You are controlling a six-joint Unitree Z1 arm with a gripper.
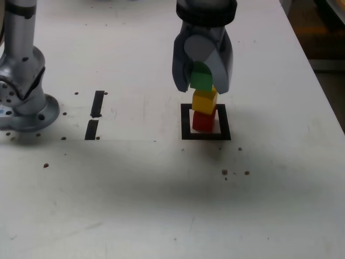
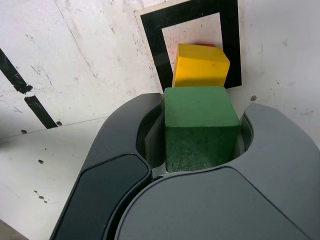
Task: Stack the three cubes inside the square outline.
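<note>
Gripper point(image 1: 203, 81) is clamped tight on the green cube point(image 1: 201, 80), jaws pressed to both its sides, right above the yellow cube point(image 1: 205, 100). Yellow sits on the red cube point(image 1: 203, 120), and that pair stands inside the square outline point(image 1: 186, 120) on the white table point(image 1: 161, 189).

Red cube point(image 2: 204, 45): in the wrist view only a sliver shows, the rest sits under the yellow cube point(image 2: 200, 66). Green cube point(image 1: 202, 80): upper part is hidden behind the claw point(image 1: 202, 81) in the exterior view, and whether it touches the yellow one can't be told. Arm cut off by the exterior view's top edge. Square outline point(image 2: 152, 45): near side is hidden by cubes and claw in the wrist view. Dark specks point(image 1: 235, 172) on the worktop point(image 1: 161, 205) are too small to identify.
</note>
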